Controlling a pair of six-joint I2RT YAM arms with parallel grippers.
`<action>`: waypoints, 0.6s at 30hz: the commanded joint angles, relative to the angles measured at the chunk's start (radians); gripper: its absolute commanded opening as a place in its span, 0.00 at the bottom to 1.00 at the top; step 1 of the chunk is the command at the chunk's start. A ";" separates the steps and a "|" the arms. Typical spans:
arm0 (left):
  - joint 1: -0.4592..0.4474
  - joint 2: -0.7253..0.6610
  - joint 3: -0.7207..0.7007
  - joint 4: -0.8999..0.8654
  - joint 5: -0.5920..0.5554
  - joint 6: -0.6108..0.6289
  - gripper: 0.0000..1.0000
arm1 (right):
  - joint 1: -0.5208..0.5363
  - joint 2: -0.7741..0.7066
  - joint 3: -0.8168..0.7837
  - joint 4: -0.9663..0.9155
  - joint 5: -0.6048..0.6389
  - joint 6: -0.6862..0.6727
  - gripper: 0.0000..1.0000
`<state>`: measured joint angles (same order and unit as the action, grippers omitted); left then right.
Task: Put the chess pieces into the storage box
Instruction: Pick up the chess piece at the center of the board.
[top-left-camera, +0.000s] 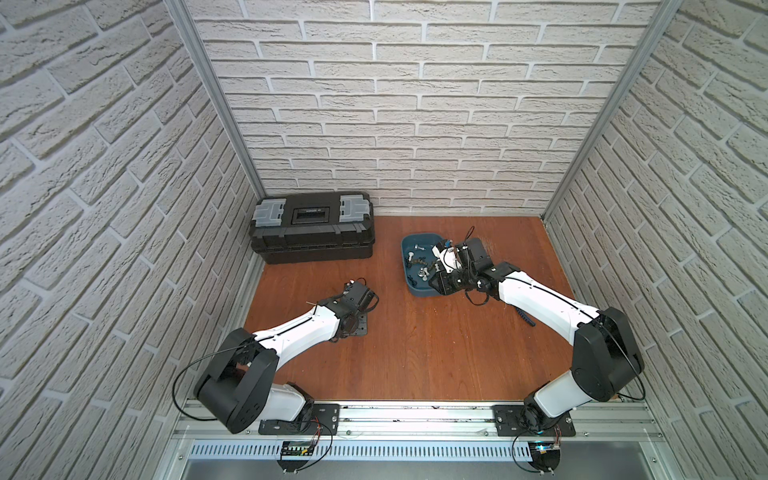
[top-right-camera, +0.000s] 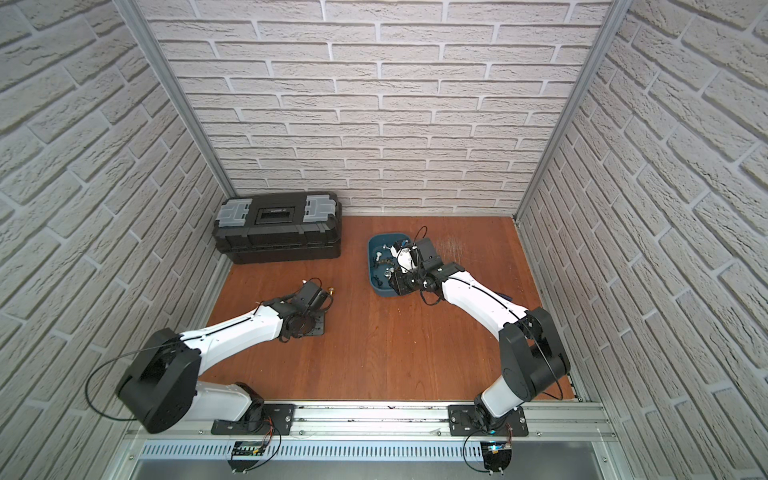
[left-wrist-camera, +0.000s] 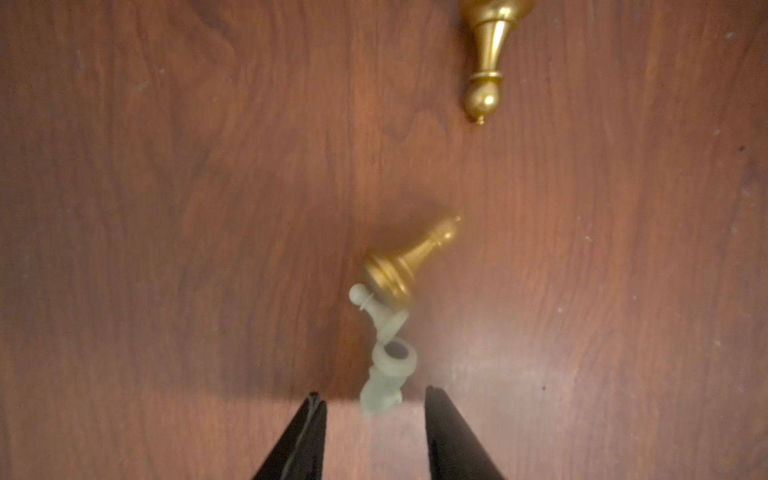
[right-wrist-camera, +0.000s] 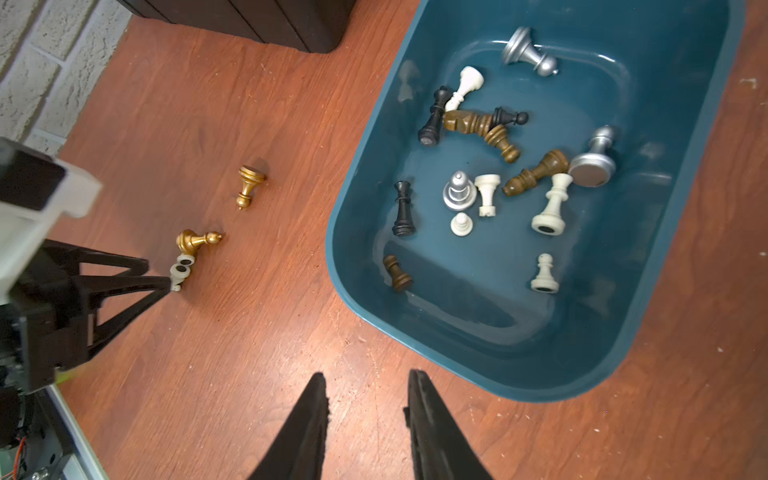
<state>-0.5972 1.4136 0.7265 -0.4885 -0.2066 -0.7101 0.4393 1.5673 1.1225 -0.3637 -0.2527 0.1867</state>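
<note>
Left gripper (left-wrist-camera: 372, 392): black tapered fingers stand parted, clasping nothing; a matte white piece (left-wrist-camera: 384, 388) lies on its side between the tips, and whether they touch it cannot be told.
White pawn (left-wrist-camera: 376, 311): small and smooth, lying end to end with the first white piece, its head against a gold base.
Gold pawn (left-wrist-camera: 409, 259): glossy, tipped on its side, round base touching the white pawn.
Larger gold piece (left-wrist-camera: 486, 54): lies flat, apart from the other three.
Right gripper (right-wrist-camera: 367, 372): black fingers parted and empty, over bare wood just beside the tub's rim.
Tub (right-wrist-camera: 623, 270): smooth teal plastic with rounded corners and low walls. It holds chess pieces (right-wrist-camera: 459, 193) in silver, white, black and brown, most of them lying down.
Toolbox (top-left-camera: 311, 232): black and ribbed, with grey latches, set in the back left corner, apart from the tub.
Table (top-left-camera: 415, 353): reddish wood grain, bare between the arms as far as the front metal rail (top-left-camera: 415, 415); brick-pattern walls (top-left-camera: 415, 124) close three sides.
</note>
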 joint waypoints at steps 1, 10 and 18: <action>0.006 0.044 0.028 0.037 0.020 0.032 0.41 | 0.010 -0.021 -0.011 0.061 -0.019 0.012 0.36; 0.006 0.120 0.028 0.052 0.017 0.053 0.33 | 0.011 -0.027 -0.030 0.074 -0.019 0.017 0.35; -0.026 0.103 0.026 0.041 0.049 0.062 0.18 | 0.013 -0.027 -0.032 0.077 -0.017 0.020 0.35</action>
<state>-0.6071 1.5139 0.7490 -0.4339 -0.1848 -0.6628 0.4427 1.5669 1.1023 -0.3244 -0.2604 0.1986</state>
